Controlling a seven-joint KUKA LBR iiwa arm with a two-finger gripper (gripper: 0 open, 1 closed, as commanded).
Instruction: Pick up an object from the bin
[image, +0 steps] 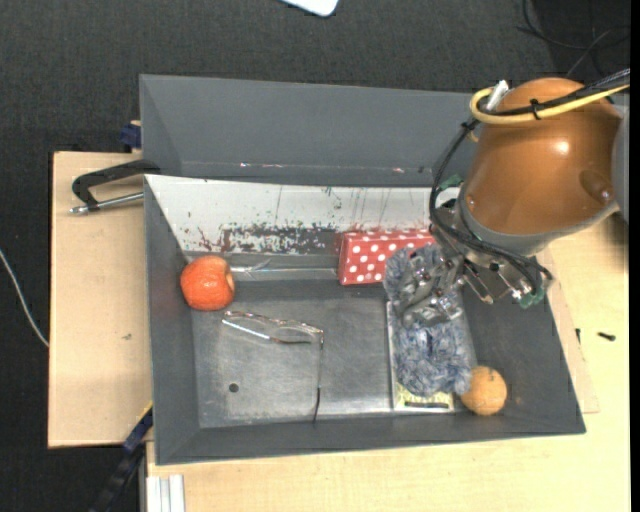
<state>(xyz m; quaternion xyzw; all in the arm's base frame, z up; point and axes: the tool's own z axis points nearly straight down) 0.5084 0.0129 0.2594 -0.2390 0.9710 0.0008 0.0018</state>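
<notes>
End effector (437, 283) low over a fluffy grey-blue thing (432, 352) on the right side of the grey bin (260, 385).
The fluffy thing's far end lies under the end effector; whether the end effector is open or closed cannot be told. 1 red box with white dots (375, 256) sits just behind the fluffy thing, and 1 small yellow-orange fruit (485, 390) is beside its near end. 1 orange ball (207, 283) and a clear tongs-like thing (272, 327) lie well apart at the left.
</notes>
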